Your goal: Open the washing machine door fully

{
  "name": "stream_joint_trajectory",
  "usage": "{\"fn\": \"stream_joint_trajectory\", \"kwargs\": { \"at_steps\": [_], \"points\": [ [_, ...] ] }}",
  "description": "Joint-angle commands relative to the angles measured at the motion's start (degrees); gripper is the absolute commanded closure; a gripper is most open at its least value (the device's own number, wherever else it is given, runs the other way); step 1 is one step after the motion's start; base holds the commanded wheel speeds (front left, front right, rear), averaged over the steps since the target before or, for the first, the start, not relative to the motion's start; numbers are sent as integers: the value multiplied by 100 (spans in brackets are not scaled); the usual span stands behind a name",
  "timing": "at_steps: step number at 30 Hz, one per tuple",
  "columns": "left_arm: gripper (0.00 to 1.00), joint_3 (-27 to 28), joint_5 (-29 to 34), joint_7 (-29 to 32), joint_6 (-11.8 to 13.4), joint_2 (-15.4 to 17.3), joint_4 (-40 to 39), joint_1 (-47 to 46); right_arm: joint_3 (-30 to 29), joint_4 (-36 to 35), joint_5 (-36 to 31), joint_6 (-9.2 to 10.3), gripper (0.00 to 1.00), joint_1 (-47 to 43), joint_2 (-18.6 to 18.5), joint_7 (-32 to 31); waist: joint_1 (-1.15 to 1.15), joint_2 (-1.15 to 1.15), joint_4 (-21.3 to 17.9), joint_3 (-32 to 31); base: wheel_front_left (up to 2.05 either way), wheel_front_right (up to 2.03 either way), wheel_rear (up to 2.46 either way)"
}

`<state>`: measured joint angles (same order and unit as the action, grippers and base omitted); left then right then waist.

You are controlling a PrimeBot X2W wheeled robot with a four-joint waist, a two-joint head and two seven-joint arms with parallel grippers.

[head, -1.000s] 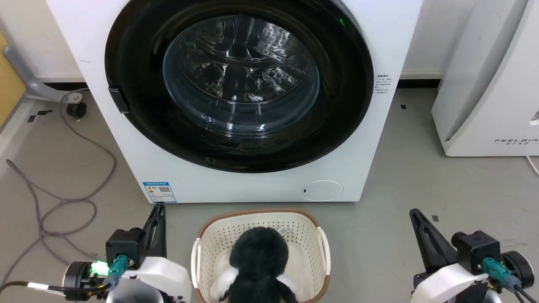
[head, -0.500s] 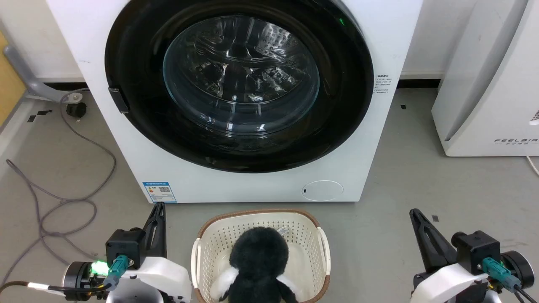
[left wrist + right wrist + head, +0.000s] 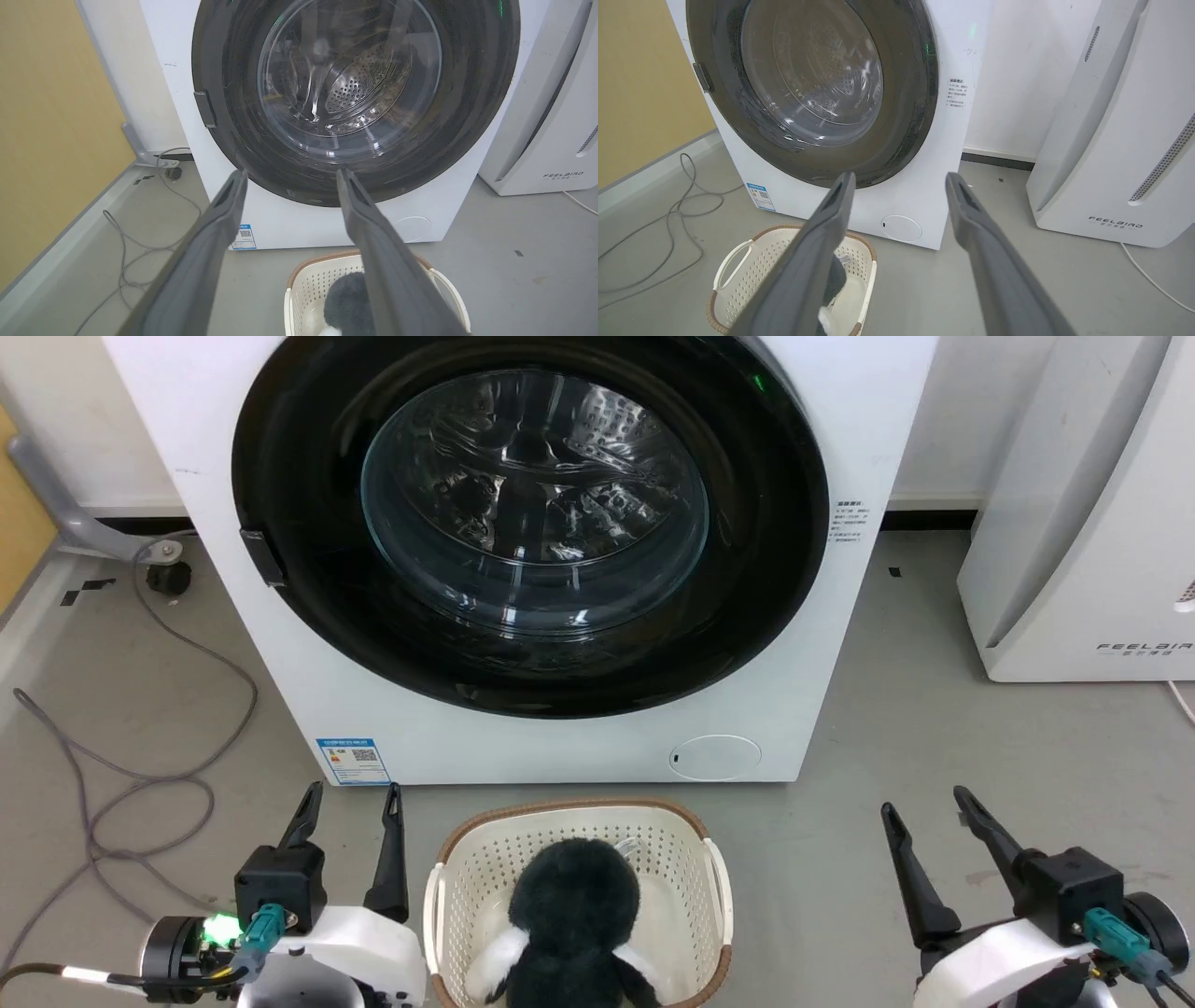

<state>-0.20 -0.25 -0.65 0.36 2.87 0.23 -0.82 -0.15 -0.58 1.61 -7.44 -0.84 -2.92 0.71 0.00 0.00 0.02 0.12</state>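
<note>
Head view, looking down at a grey floor. The washing machine [image 3: 579,747], a big white box, stands straight ahead. The washing machine door [image 3: 529,523] is shut, lying flush against the machine's front: a wide glossy black ring around a clear bulging glass bowl, with the steel drum visible behind it.

The left gripper [image 3: 353,791] sits at the lower left and the right gripper [image 3: 924,800] at the lower right. Both have their two dark fingers spread apart and hold nothing. Both are well apart from the door.

A small grey block [image 3: 263,557] sits on the door's left edge. It is probably the hinge, so the free side would be the right rim. No handle sticking out can be made out.

The door looks rigid and fairly heavy, and its polished surface is likely slippery. The glass centre is no place to grip. Hooking a finger behind the right rim seems best, then pulling in an arc around the hinge.

A cream basket [image 3: 719,887] holding a black plush toy [image 3: 574,896] stands on the floor just in front of the machine.
</note>
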Motion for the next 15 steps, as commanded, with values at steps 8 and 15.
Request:
{"fn": "stream_joint_trajectory", "kwargs": {
  "at_steps": [8,15],
  "points": [
    [0,-46,-83,-148,82,1,-76,7,-46,-127,273,-1,0,-41,1,145,0,0,7,4,0,0,0],
    [0,-59,-106,-232,123,1,-112,18,-64,-205,494,-1,0,-62,1,229,0,0,9,9,0,0,0]
  ]
}}
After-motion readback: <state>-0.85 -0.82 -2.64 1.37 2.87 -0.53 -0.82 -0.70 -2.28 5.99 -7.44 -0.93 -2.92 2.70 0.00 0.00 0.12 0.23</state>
